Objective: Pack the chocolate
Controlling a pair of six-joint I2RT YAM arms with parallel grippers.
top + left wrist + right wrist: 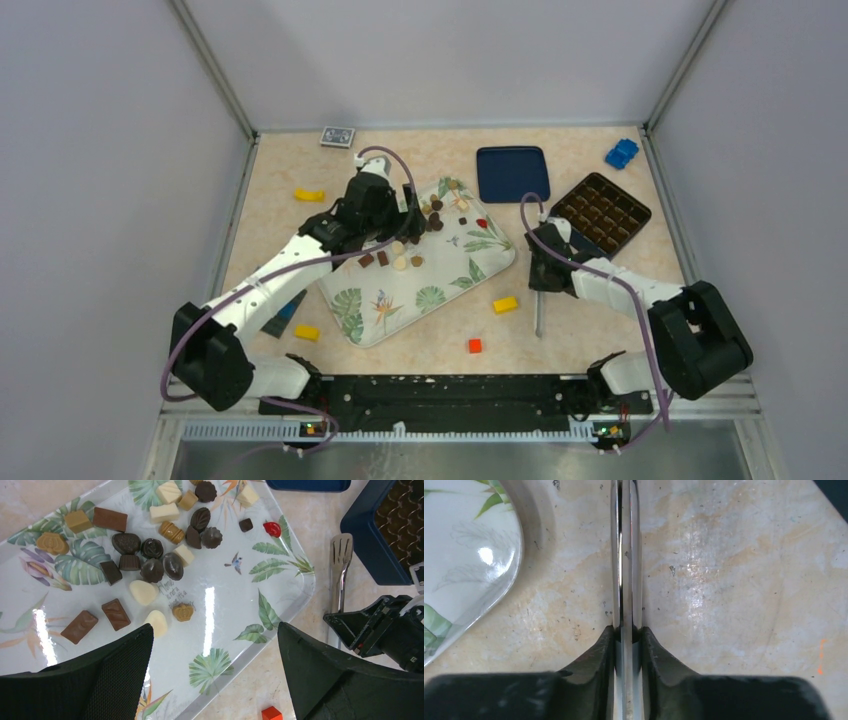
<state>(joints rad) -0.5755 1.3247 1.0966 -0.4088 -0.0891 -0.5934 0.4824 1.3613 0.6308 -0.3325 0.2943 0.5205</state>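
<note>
The chocolate (432, 218) lies as several dark, light brown and cream pieces (152, 570) on a leaf-patterned tray (440, 285). Over the tray's far half hangs my left gripper (215, 627), open and holding nothing; in the top view it (405, 215) is beside the pieces. A chocolate box with a brown moulded insert (601, 211) stands at the right, its blue wall (367, 545) showing in the left wrist view. Right of the tray, metal tongs (539, 315) (625, 555) lie on the table with my right gripper (545, 268) (626, 630) shut on both their arms.
A dark blue lid (512, 172) lies behind the tray. Yellow bricks (309, 194) (306, 332) (506, 304), a red brick (475, 346) and a blue toy (621, 153) are scattered about. A small red piece (272, 528) sits on the tray. Walls enclose three sides.
</note>
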